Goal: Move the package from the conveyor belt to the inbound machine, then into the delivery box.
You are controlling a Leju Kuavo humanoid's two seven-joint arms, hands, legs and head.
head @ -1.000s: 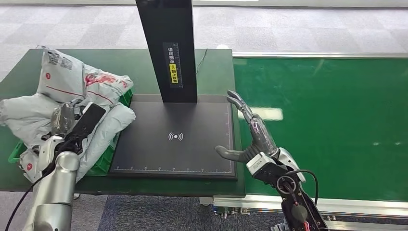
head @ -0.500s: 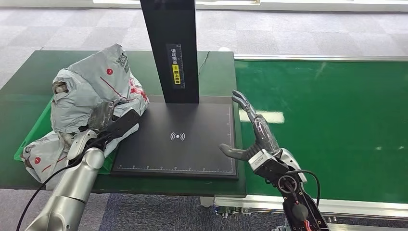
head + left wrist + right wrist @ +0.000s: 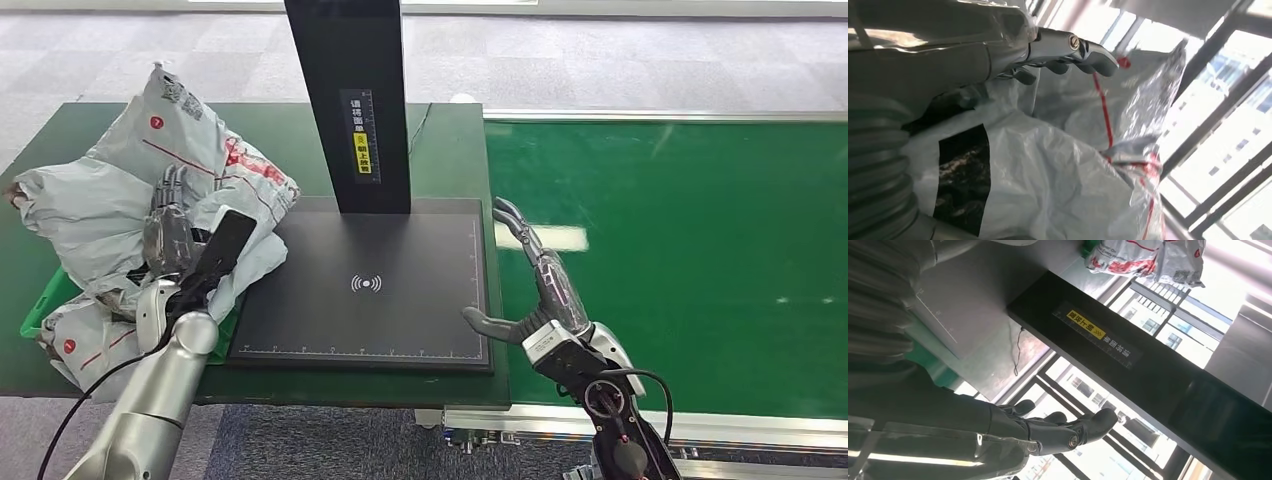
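Two hands in the head view. Left hand at left of frame, fingers pressed up into a grey package with red print, releasing it; package is raised and tilted over the pile of other grey packages sitting in the green delivery box at lower left, and it overlaps the left edge of the black inbound machine pad. Pad lies on the dark green tabletop, black scanner column rising from its rear edge with a yellow label. Right hand at centre-right, just off the pad's right edge, fingers extended and spread, thumb pointing toward the pad, nothing in it. Bright green conveyor belt takes the right half of frame. Left wrist view: left hand along the upper left, fingers lying across crinkled grey package film with red lines and a black patch; windows behind. Right wrist view: right hand at lower centre, fingers straight, released; black column runs diagonally across frame, a package at the top edge.
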